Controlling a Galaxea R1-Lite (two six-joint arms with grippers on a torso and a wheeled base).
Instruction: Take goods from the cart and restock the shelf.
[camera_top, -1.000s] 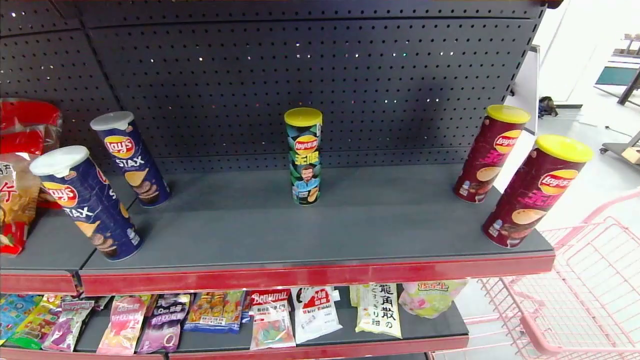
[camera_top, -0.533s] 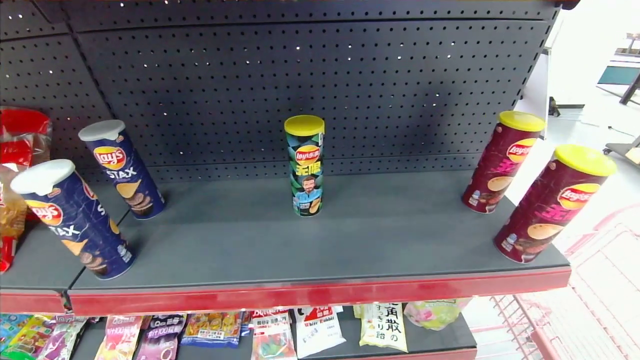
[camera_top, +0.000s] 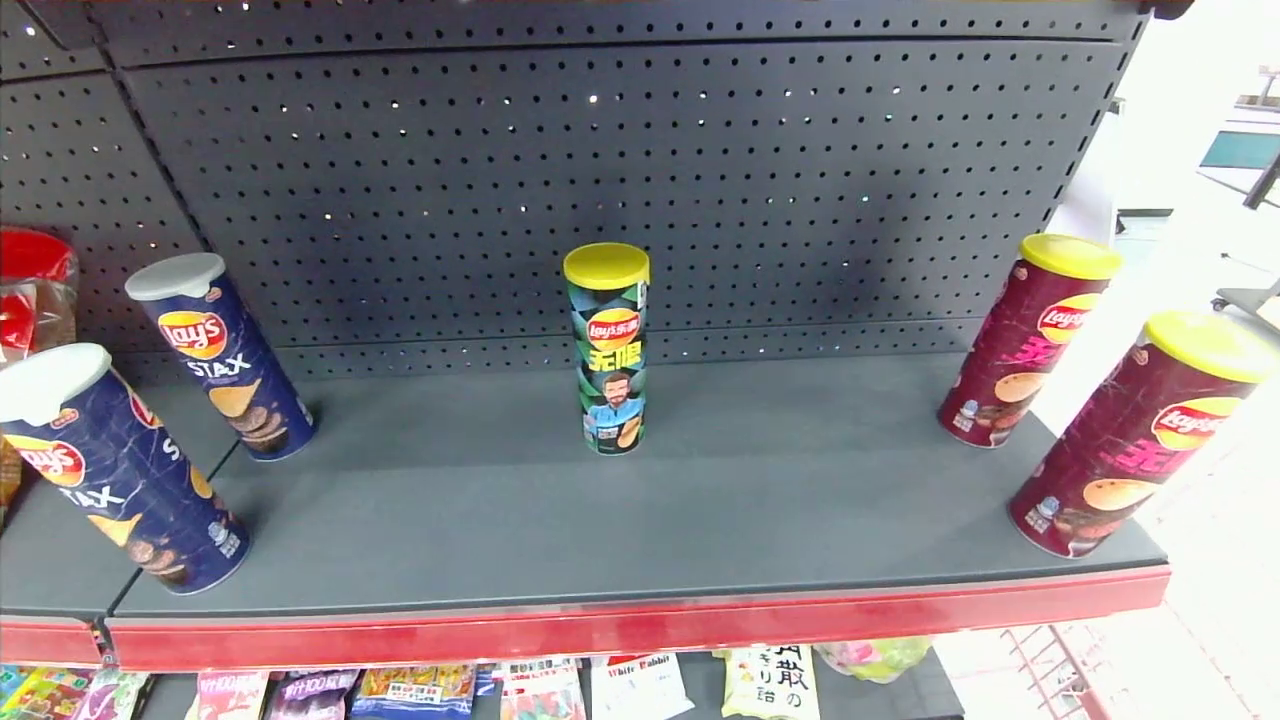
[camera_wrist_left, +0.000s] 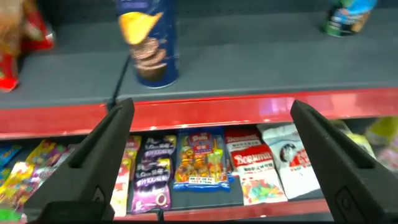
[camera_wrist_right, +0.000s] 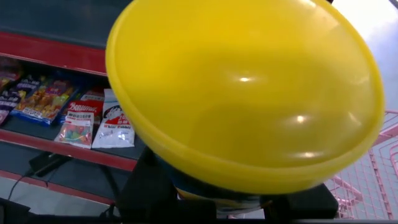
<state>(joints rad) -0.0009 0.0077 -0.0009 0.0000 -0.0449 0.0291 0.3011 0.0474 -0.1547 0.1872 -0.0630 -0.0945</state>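
My right gripper (camera_wrist_right: 224, 202) is shut on a chip can whose yellow lid (camera_wrist_right: 249, 87) faces the wrist camera, with the can body hidden behind the lid. It hangs in front of the lower shelf, beside the pink cart (camera_wrist_right: 376, 180). My left gripper (camera_wrist_left: 211, 168) is open and holds nothing, level with the red front edge (camera_wrist_left: 249, 109) of the grey shelf (camera_top: 600, 520). A green can (camera_top: 608, 350) stands upright at the shelf's middle back. Two blue cans (camera_top: 220, 355) (camera_top: 110, 470) stand at the left and two maroon cans (camera_top: 1030, 340) (camera_top: 1140, 435) at the right.
A dark pegboard wall (camera_top: 600, 170) backs the shelf. Bare shelf surface lies on both sides of the green can. Snack bags (camera_top: 640, 685) line the lower shelf. A red-lidded bag (camera_top: 25, 280) sits at the far left. A corner of the pink cart (camera_top: 1060, 670) shows low on the right.
The head camera has moved, so the whole shelf sits lower and larger in the picture and most of the cart has slipped out of it. The cans themselves have not moved.
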